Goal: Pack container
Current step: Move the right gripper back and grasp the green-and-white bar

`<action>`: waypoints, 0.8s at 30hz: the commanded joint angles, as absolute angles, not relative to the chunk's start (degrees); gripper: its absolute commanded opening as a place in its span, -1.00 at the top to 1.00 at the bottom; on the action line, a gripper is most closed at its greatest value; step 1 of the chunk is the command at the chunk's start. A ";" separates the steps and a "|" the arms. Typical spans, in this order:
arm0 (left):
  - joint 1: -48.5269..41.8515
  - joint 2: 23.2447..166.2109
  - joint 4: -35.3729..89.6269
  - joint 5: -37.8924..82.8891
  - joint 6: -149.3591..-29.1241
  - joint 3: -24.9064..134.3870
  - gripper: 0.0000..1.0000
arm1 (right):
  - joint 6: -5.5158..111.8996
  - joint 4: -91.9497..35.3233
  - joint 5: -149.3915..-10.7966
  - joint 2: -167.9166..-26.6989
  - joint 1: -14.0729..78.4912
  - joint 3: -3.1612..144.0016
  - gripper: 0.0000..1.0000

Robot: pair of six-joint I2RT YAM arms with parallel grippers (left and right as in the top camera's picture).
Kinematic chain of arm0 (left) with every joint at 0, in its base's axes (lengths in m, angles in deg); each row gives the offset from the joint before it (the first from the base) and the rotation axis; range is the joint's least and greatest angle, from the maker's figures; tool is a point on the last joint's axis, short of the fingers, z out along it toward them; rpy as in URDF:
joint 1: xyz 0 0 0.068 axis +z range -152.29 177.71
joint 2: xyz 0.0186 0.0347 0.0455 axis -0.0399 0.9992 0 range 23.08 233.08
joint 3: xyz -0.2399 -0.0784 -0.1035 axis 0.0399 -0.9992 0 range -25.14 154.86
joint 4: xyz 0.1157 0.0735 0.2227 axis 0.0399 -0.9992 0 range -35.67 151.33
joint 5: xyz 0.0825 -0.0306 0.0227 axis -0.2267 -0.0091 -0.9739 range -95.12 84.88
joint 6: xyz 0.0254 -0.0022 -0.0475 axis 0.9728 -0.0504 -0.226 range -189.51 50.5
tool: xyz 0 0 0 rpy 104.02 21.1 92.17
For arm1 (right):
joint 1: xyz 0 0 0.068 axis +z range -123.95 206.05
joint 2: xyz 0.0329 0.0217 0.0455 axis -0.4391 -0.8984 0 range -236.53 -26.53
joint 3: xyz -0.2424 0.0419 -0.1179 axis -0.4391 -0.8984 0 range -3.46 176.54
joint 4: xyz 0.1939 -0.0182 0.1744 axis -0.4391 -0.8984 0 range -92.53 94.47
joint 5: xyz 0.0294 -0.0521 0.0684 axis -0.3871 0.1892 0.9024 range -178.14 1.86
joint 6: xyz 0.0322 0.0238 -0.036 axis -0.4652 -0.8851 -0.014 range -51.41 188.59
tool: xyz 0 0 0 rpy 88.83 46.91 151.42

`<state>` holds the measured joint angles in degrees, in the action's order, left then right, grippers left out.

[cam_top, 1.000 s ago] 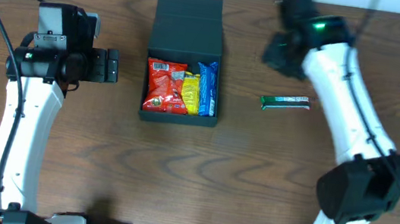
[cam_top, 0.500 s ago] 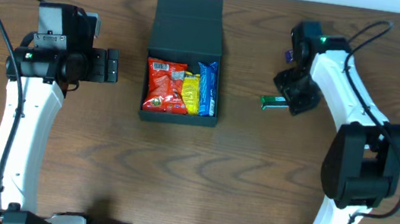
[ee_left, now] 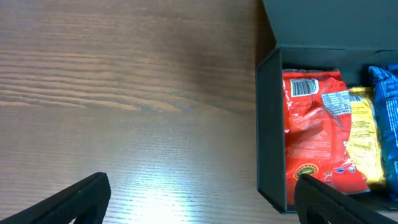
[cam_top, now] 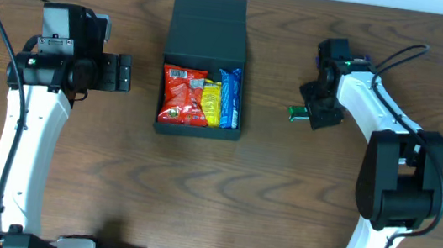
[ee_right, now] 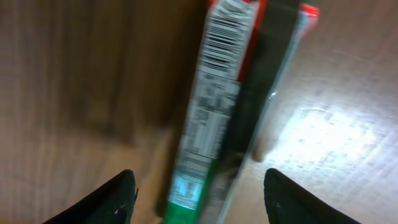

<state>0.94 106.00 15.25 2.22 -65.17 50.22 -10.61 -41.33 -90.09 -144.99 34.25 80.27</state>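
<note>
The container (cam_top: 208, 22), a dark shallow box with its flap lid laid open toward the back, sits at the table's middle back. Inside lie a red packet (cam_top: 183, 95), a yellow packet (cam_top: 209, 104) and a blue packet (cam_top: 229, 99). To its right a green snack bar (cam_top: 295, 112) lies on the table. My right gripper (cam_top: 319, 112) hangs open right over the bar. In the right wrist view the bar (ee_right: 214, 124) runs between the spread fingers (ee_right: 106, 202), untouched. My left gripper (cam_top: 124, 72) is open left of the container, with the box wall (ee_left: 268, 124) by its right finger.
The wood table (cam_top: 222, 192) stretches bare in front of the container and between the arms. The right arm's base (cam_top: 395, 192) stands at the front right, and the left arm's column (cam_top: 19, 150) stands at the front left.
The right arm swung down from the back of the table onto the green bar, and its jaws opened. The left arm and the container stayed put.
</note>
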 commanded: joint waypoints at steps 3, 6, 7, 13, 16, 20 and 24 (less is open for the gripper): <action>1.07 105.47 15.25 2.39 -65.12 51.48 -0.90 | -11.72 -40.50 -90.90 -146.19 33.47 80.05 -0.25; 1.07 105.49 15.27 2.32 -64.73 51.48 -0.91 | -11.72 -40.50 -89.81 -147.00 33.25 80.05 -0.24; 1.07 105.49 15.29 2.19 -64.73 51.48 -0.91 | -11.72 -40.48 -89.24 -147.24 33.20 80.05 -0.23; 1.07 105.47 15.29 2.17 -64.73 51.48 -0.91 | -11.68 -40.04 -88.74 -147.66 33.09 80.05 -0.21; 1.09 105.49 15.29 2.17 -64.53 51.48 -0.91 | -11.68 -39.80 -88.72 -147.70 32.96 80.05 -0.14; 1.09 105.49 15.29 2.17 -64.18 51.48 -0.91 | -10.94 -39.84 -88.69 -147.74 32.79 80.05 -0.01; 1.07 105.49 15.29 2.17 -64.10 51.48 -0.91 | -9.97 -39.95 -88.72 -147.74 32.70 80.05 0.07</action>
<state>0.94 106.00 15.27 2.22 -64.93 50.22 -10.61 -39.84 -88.32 -146.85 33.33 80.27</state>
